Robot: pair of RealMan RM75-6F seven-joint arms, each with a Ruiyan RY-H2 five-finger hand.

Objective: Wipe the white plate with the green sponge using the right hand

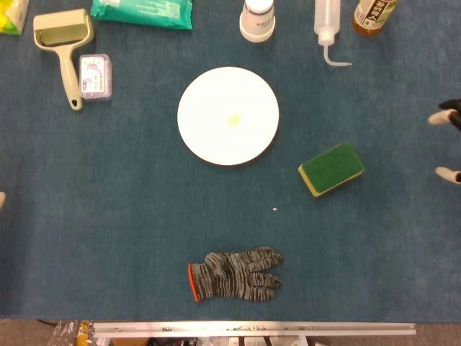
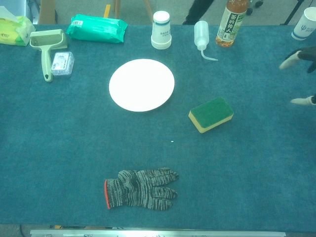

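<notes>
The desk [image 1: 108,216] is covered in dark teal felt and fills both views. On it, the white plate [image 1: 227,115] lies flat near the middle, with a faint yellowish smear at its centre. The grey knitted glove [image 1: 234,275] with an orange cuff lies well below the plate, towards the near edge. The green sponge [image 1: 331,168], green face up over a yellow layer, sits tilted to the right of and below the plate, apart from it and touched by nothing.

The right hand [image 2: 302,74] enters only at the right border of both views: two pale fingertips [image 1: 438,118] show, spread well apart, with a dark part of the hand behind them. They hold nothing and stand well clear of the sponge. The palm and the arm are cut off by the frame.

Of the left hand [image 1: 2,200], only a pale sliver shows at the left edge of the head view; whether it is spread or curled cannot be told.

Along the far side stand a lint roller [image 1: 63,43], a green packet [image 1: 142,12], a white cup [image 1: 257,20], a squeeze bottle [image 1: 328,29] and a tea bottle [image 2: 231,22].
</notes>
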